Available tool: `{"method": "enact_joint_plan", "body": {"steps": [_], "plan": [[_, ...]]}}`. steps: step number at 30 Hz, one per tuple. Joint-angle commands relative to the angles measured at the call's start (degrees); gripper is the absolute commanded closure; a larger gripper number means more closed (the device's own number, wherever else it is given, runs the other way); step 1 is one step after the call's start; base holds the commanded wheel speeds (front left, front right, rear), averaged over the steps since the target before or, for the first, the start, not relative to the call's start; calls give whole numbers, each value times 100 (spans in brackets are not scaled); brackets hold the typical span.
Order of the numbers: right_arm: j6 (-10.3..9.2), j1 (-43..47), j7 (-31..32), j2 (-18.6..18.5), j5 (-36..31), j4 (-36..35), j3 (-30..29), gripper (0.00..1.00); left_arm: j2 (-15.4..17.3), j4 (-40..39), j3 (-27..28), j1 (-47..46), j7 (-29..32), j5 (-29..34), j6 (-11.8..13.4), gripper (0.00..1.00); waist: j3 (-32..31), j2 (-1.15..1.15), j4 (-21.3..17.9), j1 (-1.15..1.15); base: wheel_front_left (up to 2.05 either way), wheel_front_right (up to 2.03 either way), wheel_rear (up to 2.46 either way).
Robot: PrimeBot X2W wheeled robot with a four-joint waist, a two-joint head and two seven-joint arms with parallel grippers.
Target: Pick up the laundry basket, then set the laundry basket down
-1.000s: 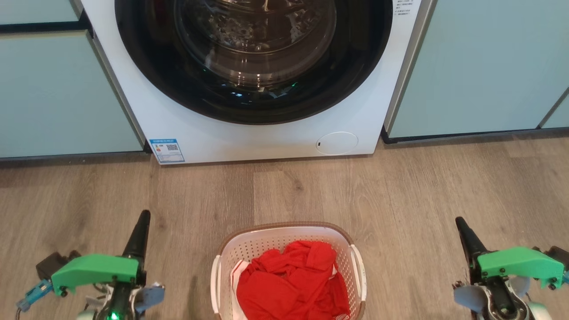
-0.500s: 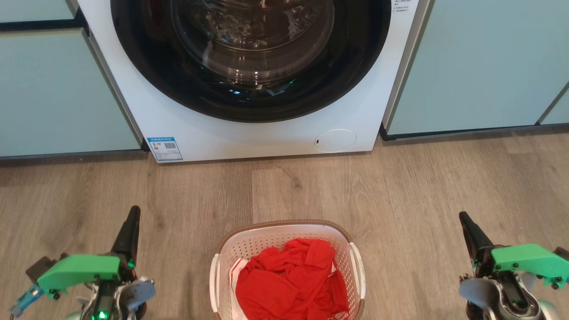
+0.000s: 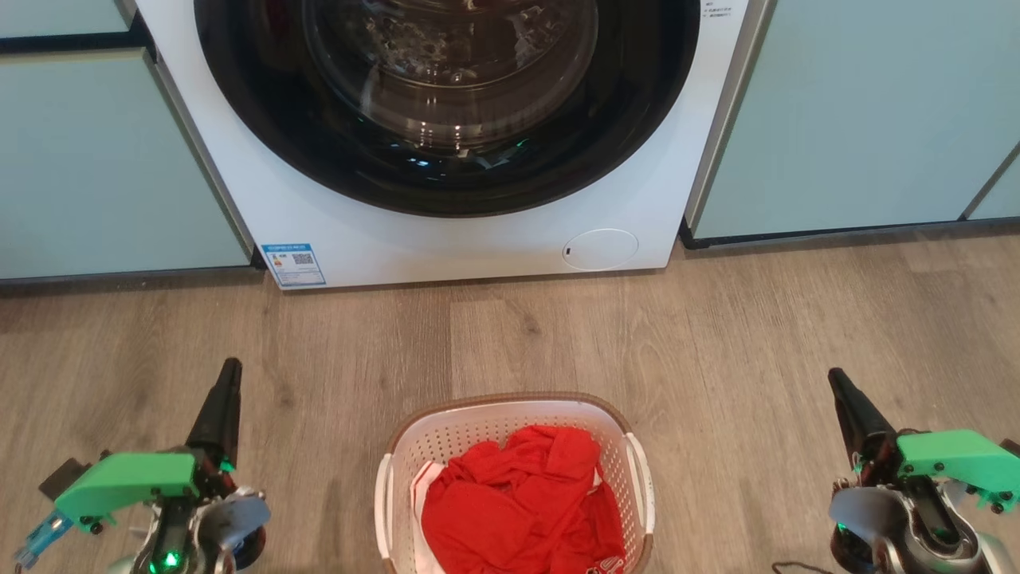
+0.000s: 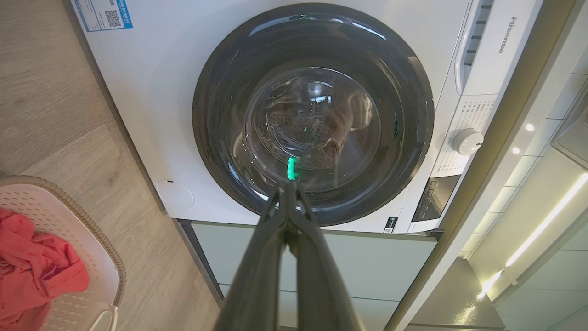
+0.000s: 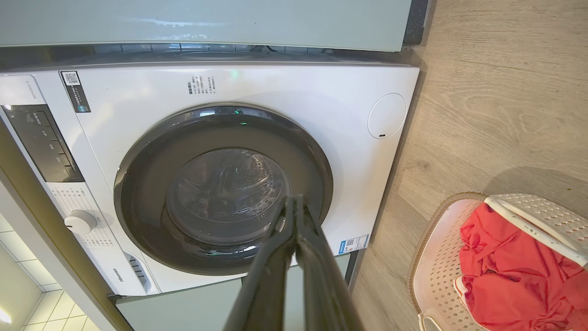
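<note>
The laundry basket (image 3: 510,397) sits on the wooden floor (image 3: 717,343) at 6 o'clock, in front of the washing machine (image 3: 446,239) at 12. The left tool (image 3: 224,389) is off at 8 o'clock and the right tool (image 3: 843,395) at 4 o'clock, both well apart from the basket. Each tool has its two dark fingers pressed together and holds nothing. To my eye the first risk is a tool arriving closed like that, which would shove the light basket across the smooth floor rather than take a handle. The second is an uneven lift, since one side rising ahead of the other would tilt the basket and spill the red clothing (image 3: 518,502) heaped inside. By my count there is one basket with two white side handles, one red heap (whether it is a single garment I cannot tell), two tools and one washing machine.
</note>
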Motion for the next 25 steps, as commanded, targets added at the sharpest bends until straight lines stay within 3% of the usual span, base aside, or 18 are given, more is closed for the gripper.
{"method": "enact_joint_plan", "body": {"steps": [1, 25], "plan": [[41, -265, 39, -60, 29, -181, 84, 100, 44, -169, 187, -333, 32, -3, -38, 100, -1, 0, 0, 0, 0, 0, 0], [41, -269, 70, -33, -4, -179, 46, 100, 28, -168, 211, -334, 51, 16, -38, 100, -1, 0, 0, 0, 0, 0, 0]]}}
